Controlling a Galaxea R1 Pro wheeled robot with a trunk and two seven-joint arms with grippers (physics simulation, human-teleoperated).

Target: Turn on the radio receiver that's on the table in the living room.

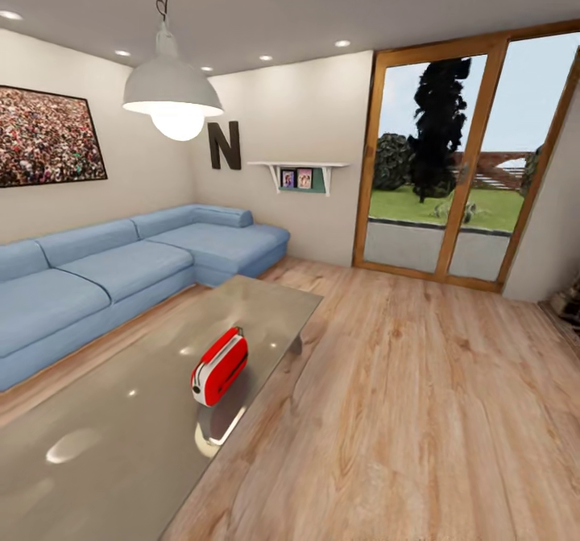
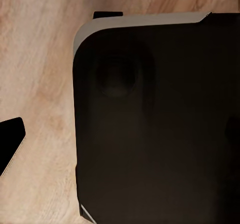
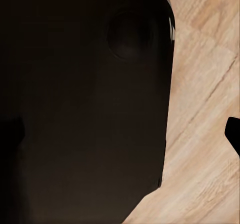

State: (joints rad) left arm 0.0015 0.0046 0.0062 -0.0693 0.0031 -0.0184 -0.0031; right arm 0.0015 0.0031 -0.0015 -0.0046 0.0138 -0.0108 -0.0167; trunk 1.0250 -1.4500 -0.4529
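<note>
In the left wrist view a broad black body panel (image 2: 160, 129) has a rounded corner, a thin light-grey edge strip and a shallow round dimple in its matte surface. A small black part (image 2: 10, 141) with a pale edge shows apart from it. In the right wrist view a similar black panel (image 3: 85, 109) has a glossy rim and its own round dimple

The table (image 1: 97, 444) and blue sofa (image 1: 80, 283) run off the frame's left edge; the radio receiver's (image 1: 218, 367) dial is unreadable.

Red radio (image 1: 219, 367) on glossy table (image 1: 105, 444)
</note>
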